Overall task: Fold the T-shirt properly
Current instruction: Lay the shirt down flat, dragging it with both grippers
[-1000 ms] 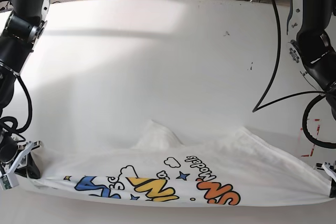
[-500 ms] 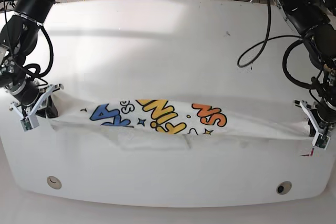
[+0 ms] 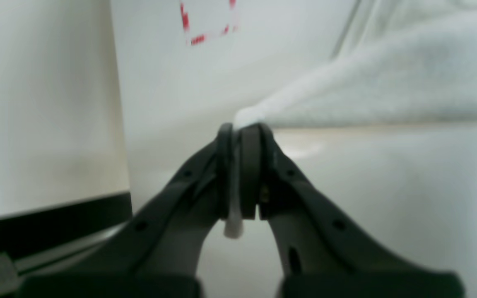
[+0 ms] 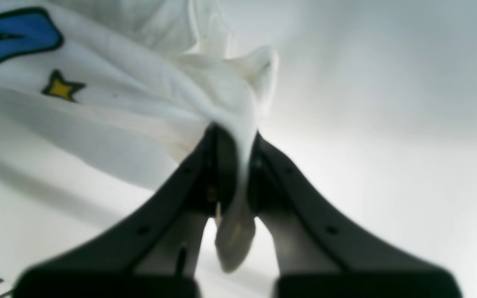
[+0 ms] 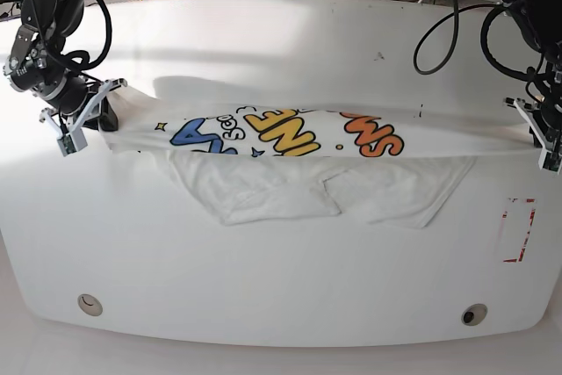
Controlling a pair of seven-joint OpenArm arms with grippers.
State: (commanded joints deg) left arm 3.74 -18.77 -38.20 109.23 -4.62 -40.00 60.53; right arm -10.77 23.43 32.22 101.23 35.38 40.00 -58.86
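Table [image 5: 281, 59] is white w/ a rounded front edge; the shirt [image 5: 290, 142] is the landmark, held stretched over the table's middle as a long band running side to side, print (orange/yellow/blue letters) facing up, w/ the sleeves and lower cloth drooping onto the table on the near side of the taut line. Key relation: shirt's long axis runs straight from one gripper to the other, so each arm sits at one end of it, neither nearer the middle; judging by that, any lay-down or fold-over has to move both ends together, across that axis, or the band will skew. Right gripper [image 5: 77, 120] is at the shirt's end by the blue letter, on base view's left; left gripper [image 5: 543, 133] is at the plain white end past the orange letters. Red dashed mark [image 5: 516, 230] lies on the table nearer than the left end. Wrist views add what base can't: right wrist shows the right gripper [image 4: 234, 165] clamped on a bunched corner of shirt [image 4: 110, 103], a tag of cloth poking out below the tips, blue letter and yellow star close by; left wrist shows the left gripper [image 3: 240, 174] pinched tight on a thin edge of shirt [image 3: 387, 82], cloth rising away to one side, red mark [image 3: 207, 20] beyond. Base alone gives overall lay and droop.
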